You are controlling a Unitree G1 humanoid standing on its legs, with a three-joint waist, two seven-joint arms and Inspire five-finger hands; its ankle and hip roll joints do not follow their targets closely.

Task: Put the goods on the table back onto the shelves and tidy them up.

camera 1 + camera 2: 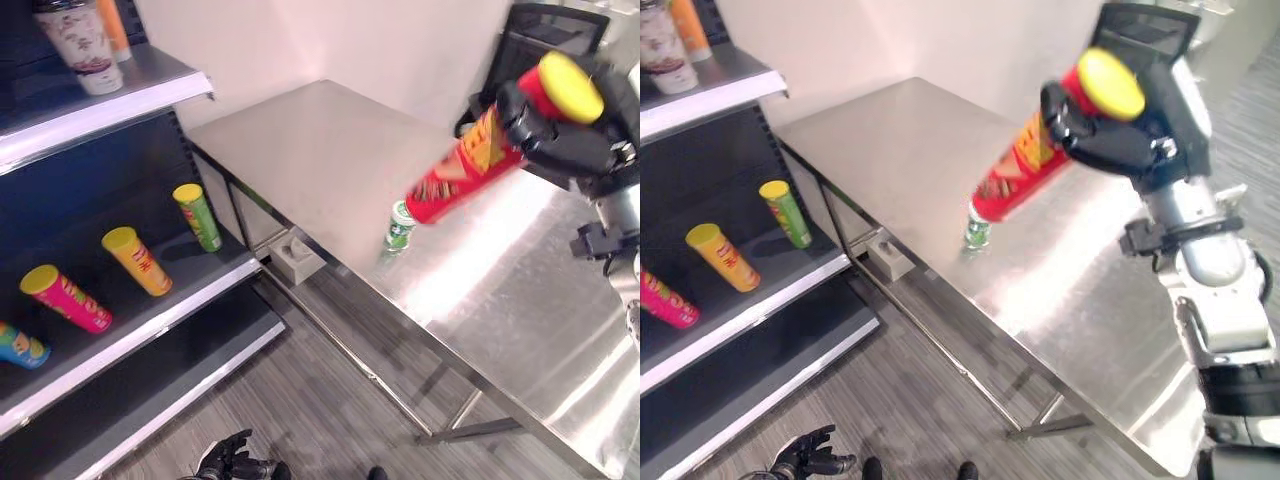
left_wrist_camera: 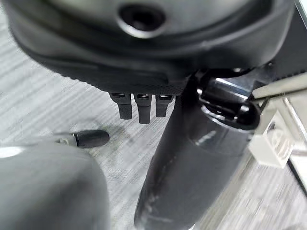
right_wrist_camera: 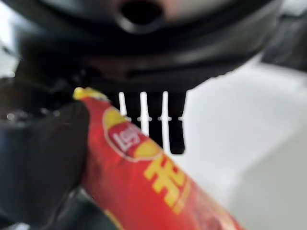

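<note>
1. At the upper left of the head views, a white patterned cup [image 1: 82,45] and an orange container [image 1: 115,28] are standing on the top shelf [image 1: 120,100].
2. Below them, on the middle shelf [image 1: 170,300], four chip cans are standing upright in a row: a blue can [image 1: 20,347] at the far left edge, a pink can [image 1: 68,298], an orange can [image 1: 138,260] and a green can [image 1: 198,216].
3. At the bottom left, the left hand [image 1: 225,462] is hanging low over the grey floor [image 1: 330,420], its fingers relaxed and holding nothing.
4. A small white box [image 1: 296,257] is sitting under the left end of the steel table [image 1: 330,160].
5. A small green-and-white bottle [image 1: 400,225] is standing on the table near its front edge.
6. At the upper right, the right hand [image 1: 1120,135] is gripping the red chip can [image 1: 1025,165] near its yellow lid [image 1: 1110,82], fingers curled around it, holding it tilted above the table just over the bottle.
</note>
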